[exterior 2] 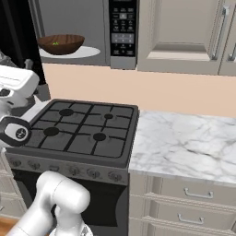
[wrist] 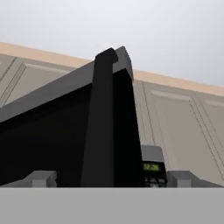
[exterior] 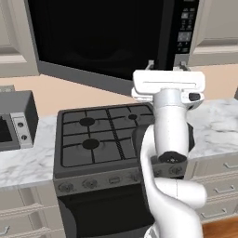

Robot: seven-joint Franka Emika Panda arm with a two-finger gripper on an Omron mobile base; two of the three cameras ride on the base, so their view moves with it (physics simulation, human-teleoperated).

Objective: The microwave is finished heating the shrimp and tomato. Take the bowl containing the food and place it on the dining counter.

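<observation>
The microwave (exterior 2: 83, 32) hangs on the wall above the stove (exterior 2: 78, 133), with its door (exterior: 102, 37) swung open toward the left. Inside it, on a round plate (exterior 2: 73, 52), sits the bowl (exterior 2: 60, 44). The button panel (exterior 2: 123, 27) is at the microwave's right side, and wall cupboards (exterior 2: 184, 32) follow to the right of it. To the right of the stove lies the surface (exterior 2: 184, 145), with drawers (exterior 2: 189, 193) under it. To the left of the stove, on another stretch of surface (exterior: 28, 162), stands a toaster oven (exterior: 16, 118). The gripper (exterior: 166, 66) is in front of the microwave, with the open door's handle (wrist: 100, 122) between its open fingers, above the middle of the stove's front.
</observation>
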